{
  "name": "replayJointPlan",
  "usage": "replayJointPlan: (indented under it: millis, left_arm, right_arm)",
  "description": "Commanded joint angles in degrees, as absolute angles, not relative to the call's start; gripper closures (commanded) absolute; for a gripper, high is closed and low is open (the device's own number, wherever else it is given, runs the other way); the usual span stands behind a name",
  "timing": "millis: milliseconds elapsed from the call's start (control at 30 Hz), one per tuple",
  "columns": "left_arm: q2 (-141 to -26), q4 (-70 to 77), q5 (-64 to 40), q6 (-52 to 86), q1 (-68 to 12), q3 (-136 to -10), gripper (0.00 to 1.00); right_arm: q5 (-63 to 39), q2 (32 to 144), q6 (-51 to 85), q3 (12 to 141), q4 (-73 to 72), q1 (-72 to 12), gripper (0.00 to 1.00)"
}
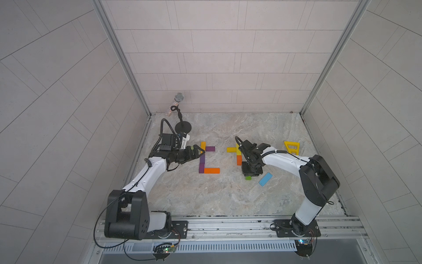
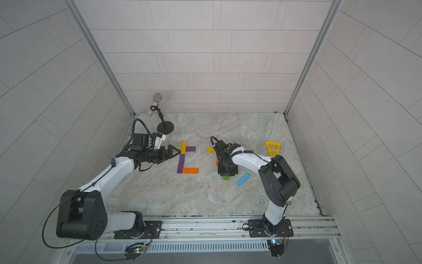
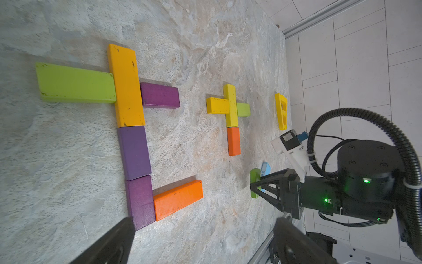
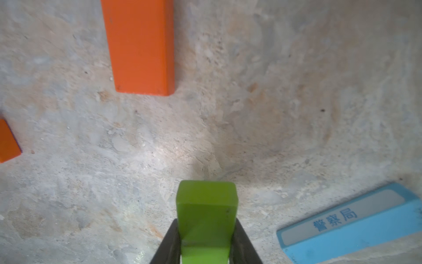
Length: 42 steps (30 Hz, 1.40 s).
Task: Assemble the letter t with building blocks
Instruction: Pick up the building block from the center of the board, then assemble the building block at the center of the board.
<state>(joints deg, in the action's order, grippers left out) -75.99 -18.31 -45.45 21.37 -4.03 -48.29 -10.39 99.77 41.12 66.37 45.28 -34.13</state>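
Observation:
My right gripper is shut on a lime green block, held on edge just above the marble table, short of the orange block that ends a cross of yellow, lime and orange blocks. A light blue block lies beside the held one. Further left, yellow, purple and orange blocks form another letter, with a lime block as its side arm. My left gripper hovers open over that letter, with nothing between its fingers.
A yellow triangular slotted frame lies at the far right of the table. A microphone on a black round-based stand is at the back left corner. Tiled walls close three sides, and a metal rail runs along the front.

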Motion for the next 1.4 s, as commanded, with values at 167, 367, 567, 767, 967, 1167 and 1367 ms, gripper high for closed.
replayJointPlan:
  millis: [167,367,567,767,967,1167,1367]
  left_arm:
    - [-76.6,-18.6,-46.1,20.7,-3.9,-49.3,0.0]
    - [-76.5,-18.6,-46.1,20.7,-3.8,-49.3,0.0]
    - [-77.0,-18.6,-46.0,20.6,-3.9,-49.5,0.0]
    - [-77.1,-18.7,-46.0,20.4,-3.8,-49.7,0.0]
    - [-77.3,-18.8,-45.9,20.1,-3.9,-49.7,0.0]
    - [-77.2,-18.9,-45.8,20.0,-3.8,-49.5,0.0]
    - [-77.4,-18.8,-45.8,19.9,-3.9,-49.5,0.0]
  right_arm:
    - [-10.8,105.1,41.1,71.8,48.1,-35.3,0.81]
    - [-10.8,106.8,40.7,73.1,47.5,-35.2,0.81]
    - [-11.0,108.6,40.2,74.8,47.6,-35.3,0.82]
    - [-11.6,110.4,40.3,75.9,47.7,-35.2,0.82]
    - [-12.0,111.3,40.4,76.4,47.4,-35.2,0.82]
    - [-12.0,112.5,40.3,77.3,47.5,-35.3,0.82]
    - [-11.7,113.5,40.1,78.2,48.0,-35.3,0.82]
